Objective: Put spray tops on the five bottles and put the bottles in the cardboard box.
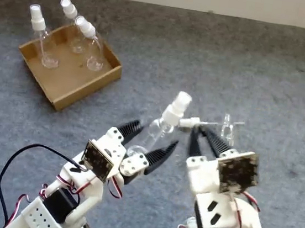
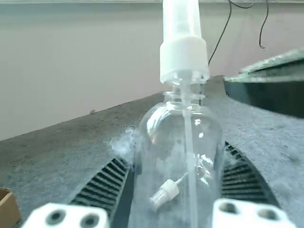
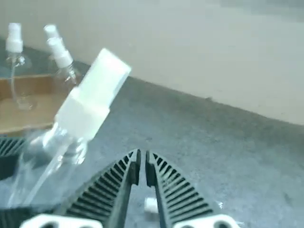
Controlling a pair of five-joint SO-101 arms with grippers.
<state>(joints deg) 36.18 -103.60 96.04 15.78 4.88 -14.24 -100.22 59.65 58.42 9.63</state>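
My left gripper [image 1: 155,135] is shut on a clear bottle [image 1: 156,130] that carries a white spray top [image 1: 175,108] and leans toward the right arm. In the left wrist view the bottle [image 2: 178,142] stands between the ribbed fingers [image 2: 107,183]. My right gripper [image 1: 200,132] is shut with nothing in it, just right of that bottle [image 3: 47,142]. A loose spray top [image 1: 195,122] lies on the carpet at its fingertips. A bare clear bottle [image 1: 227,129] lies just beyond. Three capped bottles [image 1: 91,45] stand in the cardboard box [image 1: 83,91].
Grey carpet [image 1: 230,68] covers the table, with open room at the back right. The cardboard box sits at the back left. A black cable [image 1: 19,159] loops on the carpet beside the left arm's base.
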